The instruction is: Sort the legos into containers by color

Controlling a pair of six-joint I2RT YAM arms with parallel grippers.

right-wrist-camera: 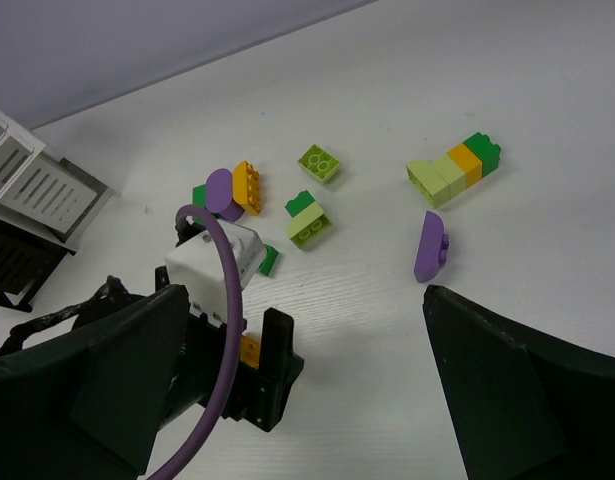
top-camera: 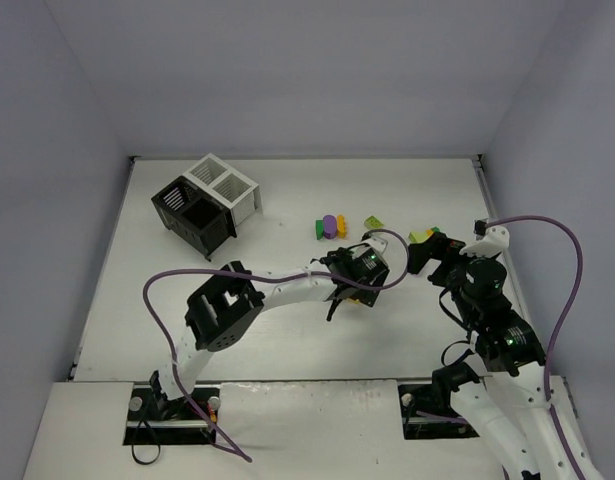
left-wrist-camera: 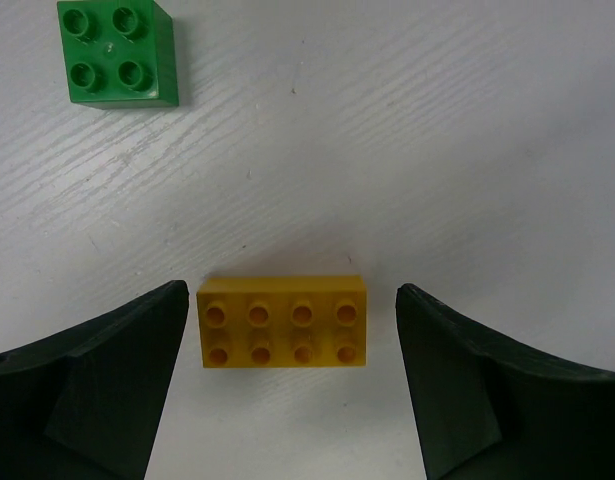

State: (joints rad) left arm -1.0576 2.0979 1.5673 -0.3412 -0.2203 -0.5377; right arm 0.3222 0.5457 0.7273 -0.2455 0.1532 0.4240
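Our left gripper (left-wrist-camera: 292,330) hangs spread over the table (left-wrist-camera: 437,150), its fingers either side of a yellow brick (left-wrist-camera: 282,322), with a gap at each end. Beyond lies a green brick (left-wrist-camera: 118,53). Our right gripper (right-wrist-camera: 305,310) is spread wide. More legos (right-wrist-camera: 454,170) lie scattered ahead of it, and we see the containers (top-camera: 207,205) side by side at far left.

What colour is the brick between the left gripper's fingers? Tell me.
The brick is orange-yellow; the left wrist view shows it best.
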